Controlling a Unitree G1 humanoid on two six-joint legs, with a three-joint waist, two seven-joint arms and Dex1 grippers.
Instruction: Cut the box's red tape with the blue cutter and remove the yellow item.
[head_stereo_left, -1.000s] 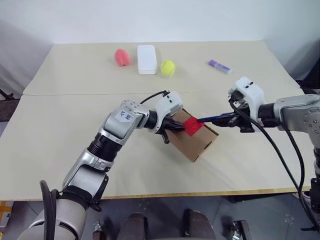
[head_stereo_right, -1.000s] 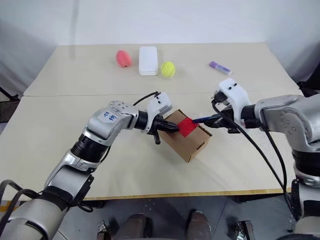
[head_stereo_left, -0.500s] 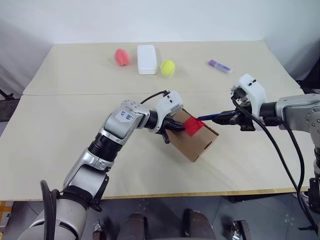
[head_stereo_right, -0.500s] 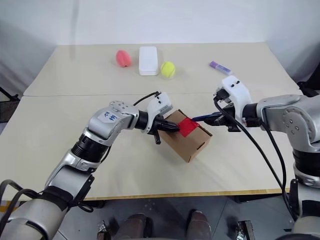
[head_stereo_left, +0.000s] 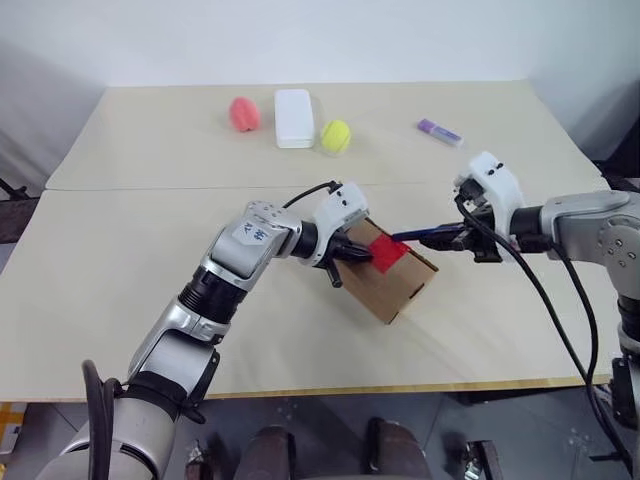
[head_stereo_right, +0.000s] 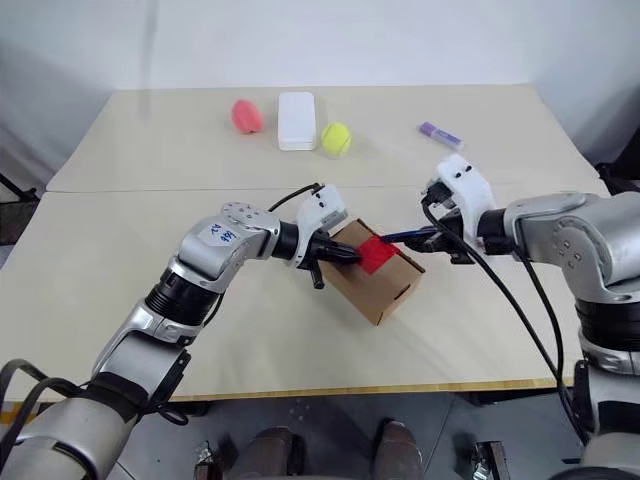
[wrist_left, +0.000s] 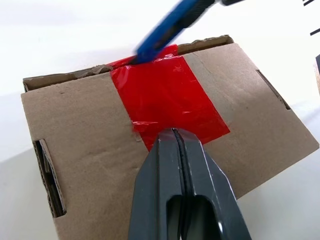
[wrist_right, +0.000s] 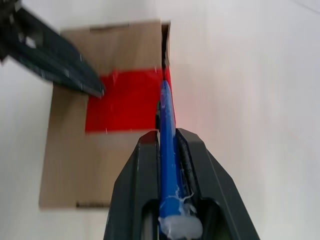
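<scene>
I have the cardboard box (head_stereo_left: 385, 268) sitting skewed near the middle of the desk (head_stereo_left: 120, 290), with the distractors well apart at the far edge. My left gripper (wrist_left: 176, 136) has its fingers pressed fully together, holding nothing, and their tip bears down on the near end of the red tape (wrist_left: 167, 102); I read that as a brace, pinning the box so it does not slide under the blade. My right gripper (wrist_right: 167, 137) has its fingers clamped narrowly around the blue cutter (wrist_right: 168, 150), which runs straight out along them toward the box. Its dark tip meets the tape at the box's far top edge, where the flap seam shows as a ragged gap, so I judge the cut is well under way there. Attacking from the side opposite the bracing fingers keeps the stroke from shoving the carton away. The flaps are still shut, so the yellow item is hidden; presumably inside.
</scene>
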